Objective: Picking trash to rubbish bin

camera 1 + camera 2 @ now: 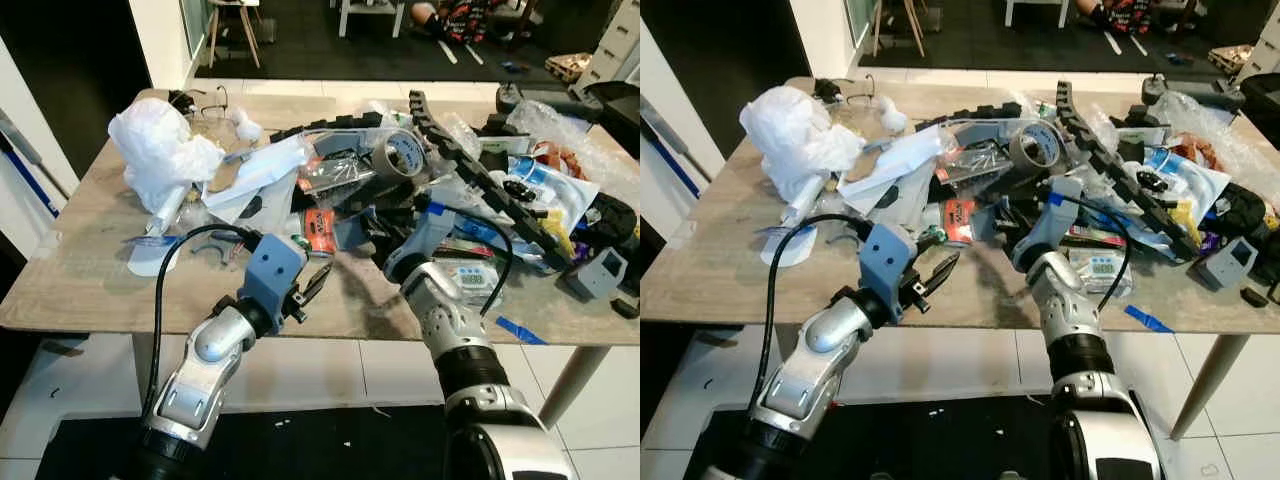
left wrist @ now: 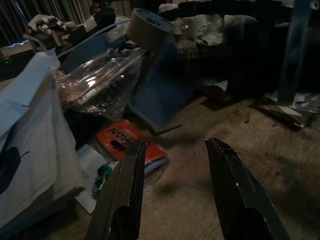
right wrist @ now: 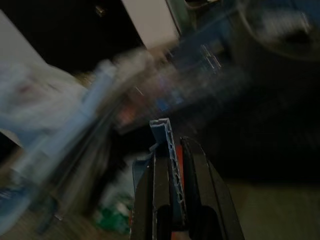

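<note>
Barely started, I'd say: the wooden tabletop (image 1: 90, 290) is heaped with junk and I can't spot a bin anywhere. The right gripper (image 3: 170, 165) has its fingers pinched on a blue strip (image 3: 165, 137), fluted like corrugated plastic, lifted just above the pile's near edge. The left gripper (image 2: 175, 190) hovers over bare wood, fingers spread and empty, aimed at a flat orange packet (image 2: 127, 142). Still to clear: a crumpled white bag (image 1: 160, 150), soft and puffy; a tape roll (image 1: 398, 155); a crinkly clear bag (image 2: 97, 82); a long black cable chain (image 1: 480, 175), stiff links. So one piece in hand, loads left.
</note>
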Tool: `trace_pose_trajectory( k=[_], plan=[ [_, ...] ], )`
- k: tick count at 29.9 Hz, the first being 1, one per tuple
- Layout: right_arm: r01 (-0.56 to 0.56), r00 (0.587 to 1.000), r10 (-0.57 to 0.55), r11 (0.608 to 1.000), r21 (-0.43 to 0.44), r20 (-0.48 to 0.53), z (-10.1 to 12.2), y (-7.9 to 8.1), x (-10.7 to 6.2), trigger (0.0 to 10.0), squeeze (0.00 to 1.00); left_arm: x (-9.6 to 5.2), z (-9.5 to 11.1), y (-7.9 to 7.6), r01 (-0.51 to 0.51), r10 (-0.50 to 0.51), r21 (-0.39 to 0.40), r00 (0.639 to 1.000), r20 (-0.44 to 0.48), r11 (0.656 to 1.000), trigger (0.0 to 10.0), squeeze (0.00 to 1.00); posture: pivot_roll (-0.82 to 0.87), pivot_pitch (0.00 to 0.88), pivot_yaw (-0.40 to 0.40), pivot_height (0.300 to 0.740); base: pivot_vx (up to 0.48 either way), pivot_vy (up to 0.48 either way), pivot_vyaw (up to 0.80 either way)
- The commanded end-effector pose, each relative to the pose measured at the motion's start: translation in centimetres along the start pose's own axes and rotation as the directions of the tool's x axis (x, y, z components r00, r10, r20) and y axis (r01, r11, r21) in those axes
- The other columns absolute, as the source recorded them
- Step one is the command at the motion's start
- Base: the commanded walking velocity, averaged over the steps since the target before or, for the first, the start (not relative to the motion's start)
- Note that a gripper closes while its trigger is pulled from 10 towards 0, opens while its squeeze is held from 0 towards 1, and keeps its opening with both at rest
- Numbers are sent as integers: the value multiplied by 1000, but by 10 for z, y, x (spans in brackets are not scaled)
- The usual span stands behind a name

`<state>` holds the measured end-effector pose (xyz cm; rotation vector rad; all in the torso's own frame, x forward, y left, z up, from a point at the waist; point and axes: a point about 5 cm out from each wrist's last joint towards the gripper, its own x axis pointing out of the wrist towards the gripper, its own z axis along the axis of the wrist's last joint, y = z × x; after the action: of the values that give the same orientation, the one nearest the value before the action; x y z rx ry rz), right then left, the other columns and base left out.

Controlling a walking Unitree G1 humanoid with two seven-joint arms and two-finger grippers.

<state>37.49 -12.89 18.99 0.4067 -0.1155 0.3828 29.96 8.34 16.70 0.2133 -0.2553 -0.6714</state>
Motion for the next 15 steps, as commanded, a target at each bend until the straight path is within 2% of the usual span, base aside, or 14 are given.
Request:
trace_pose_trajectory(
  k=[1,2,5,8,9,10,12,13,14,15],
  plan=[
    [-22,1000,21,1000,6,20,5,5,-3,0,0,-3,-3,0,-1,1,12,1000,-10,1000,10000,0,-30,121,-4,740,0,0,0],
    [-31,998,33,999,-26,60,14,9,-6,0,0,-3,-3,1,-9,9,7,1000,-6,1000,10000,0,-32,116,0,740,0,0,0],
    [-33,997,36,999,-40,65,15,10,-6,0,0,-3,-3,2,-11,11,7,1000,-6,1000,10000,0,-32,116,0,740,0,0,0],
    [-5,995,20,989,-150,102,18,10,-13,0,0,-1,-5,9,-80,80,27,996,-26,996,10000,0,-38,107,3,740,0,0,0],
    [-5,995,20,989,-150,102,18,10,-13,0,0,-1,-5,9,-80,80,27,996,-26,996,10000,0,-38,107,3,740,0,0,0],
    [34,994,-7,969,-246,111,17,7,-16,2000,0,-1,-10,21,-193,196,57,979,-58,980,10000,0,-34,106,1,740,0,0,0],
    [45,993,-8,947,-319,118,18,8,-19,2000,0,-2,-11,30,-272,276,68,959,-69,960,10000,0,-34,106,1,740,0,0,0],
    [41,990,13,927,-374,139,20,10,-20,7059,0,-3,-12,36,-319,322,56,944,-71,946,10000,0,-40,100,2,740,0,0,0],
    [37,989,25,914,-403,147,22,13,-22,7059,0,-4,-12,39,-345,348,46,935,-73,937,10000,0,-40,100,2,740,0,0,0],
    [35,985,45,891,-452,164,24,17,-24,10000,0,-5,-11,44,-388,389,30,918,-71,921,10000,0,-40,100,2,740,0,0,0]
  ],
)
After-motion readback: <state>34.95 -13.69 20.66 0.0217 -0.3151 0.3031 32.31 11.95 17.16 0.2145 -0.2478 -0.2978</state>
